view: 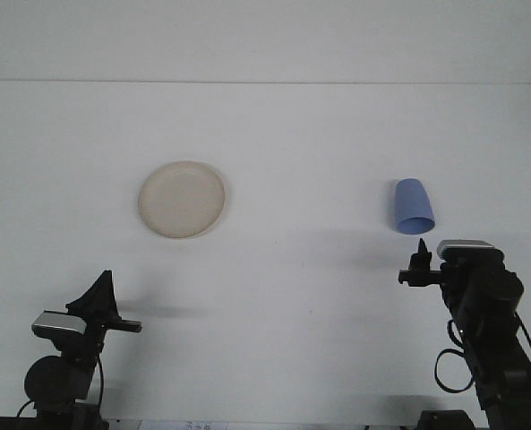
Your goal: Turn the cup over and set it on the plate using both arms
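Note:
A blue cup (413, 206) lies on its side on the white table, right of centre, with its open mouth facing the near edge. A round cream plate (183, 199) rests flat on the left half. My right gripper (420, 255) is raised and sits just in front of the cup's mouth, a short gap from it; its fingers are wide open, with nothing between them. My left gripper (100, 292) rests low at the near left, well short of the plate, its fingers drawn to a point.
The white table (292, 134) runs back to a pale wall at the far edge. The right arm's body and cable (484, 349) fill the near right corner.

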`<state>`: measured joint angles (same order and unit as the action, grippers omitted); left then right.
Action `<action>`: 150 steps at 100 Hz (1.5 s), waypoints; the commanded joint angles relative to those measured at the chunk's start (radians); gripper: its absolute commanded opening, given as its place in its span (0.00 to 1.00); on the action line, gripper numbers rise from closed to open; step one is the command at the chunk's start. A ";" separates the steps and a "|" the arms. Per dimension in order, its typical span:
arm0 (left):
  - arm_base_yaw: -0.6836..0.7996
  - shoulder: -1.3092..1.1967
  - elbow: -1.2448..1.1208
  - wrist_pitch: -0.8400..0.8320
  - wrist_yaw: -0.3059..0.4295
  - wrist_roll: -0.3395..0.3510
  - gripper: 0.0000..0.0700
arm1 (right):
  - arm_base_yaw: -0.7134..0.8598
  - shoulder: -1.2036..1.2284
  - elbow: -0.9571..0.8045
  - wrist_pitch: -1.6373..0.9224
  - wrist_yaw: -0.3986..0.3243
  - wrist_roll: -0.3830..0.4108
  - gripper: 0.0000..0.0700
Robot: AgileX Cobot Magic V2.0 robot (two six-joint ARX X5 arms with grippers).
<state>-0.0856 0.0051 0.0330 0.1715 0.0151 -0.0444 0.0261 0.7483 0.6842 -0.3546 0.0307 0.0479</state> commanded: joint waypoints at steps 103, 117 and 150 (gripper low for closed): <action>0.000 0.000 -0.019 0.010 0.001 -0.009 0.02 | 0.008 0.879 0.030 0.756 -0.097 0.080 0.00; 0.000 0.000 -0.019 0.010 0.001 -0.009 0.02 | 0.015 0.838 0.030 0.748 -0.138 0.078 0.00; 0.000 0.000 -0.019 0.010 0.001 -0.009 0.02 | 0.229 0.531 0.247 0.085 -0.129 -0.021 0.00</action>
<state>-0.0856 0.0051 0.0330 0.1715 0.0151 -0.0444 0.2089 1.3102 0.8413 -0.0967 -0.0978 0.0715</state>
